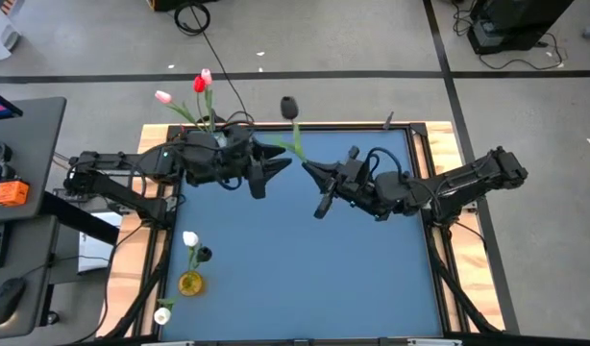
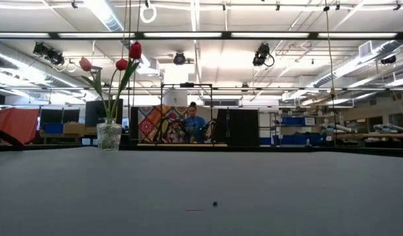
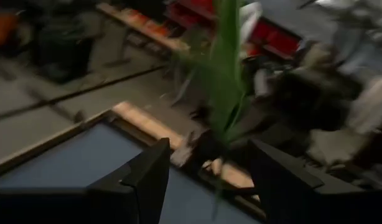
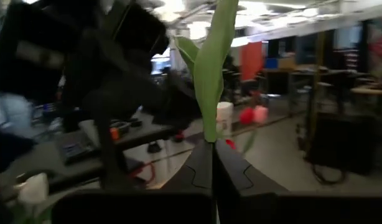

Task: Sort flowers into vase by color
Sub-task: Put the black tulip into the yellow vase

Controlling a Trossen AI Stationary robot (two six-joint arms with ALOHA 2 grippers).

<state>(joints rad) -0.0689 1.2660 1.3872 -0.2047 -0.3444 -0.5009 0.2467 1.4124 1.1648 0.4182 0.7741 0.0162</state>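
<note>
Fingers: right gripper [image 1: 307, 169] shut on a stem [image 1: 297, 146], left gripper [image 1: 281, 160] open beside it. Far-left vase [image 1: 205, 123] has reds/pink, near-left vase [image 1: 190, 283] whites; this flower remains.

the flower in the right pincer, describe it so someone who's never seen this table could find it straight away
Start at the far edge of the blue table, between the two dark arms. The right pincer is shut on the flower, gripping the green stem while the open left pincer faces it. Its head looks dark from above and it is held in the air, unlike the red and pink tulips standing in a vase.
</note>
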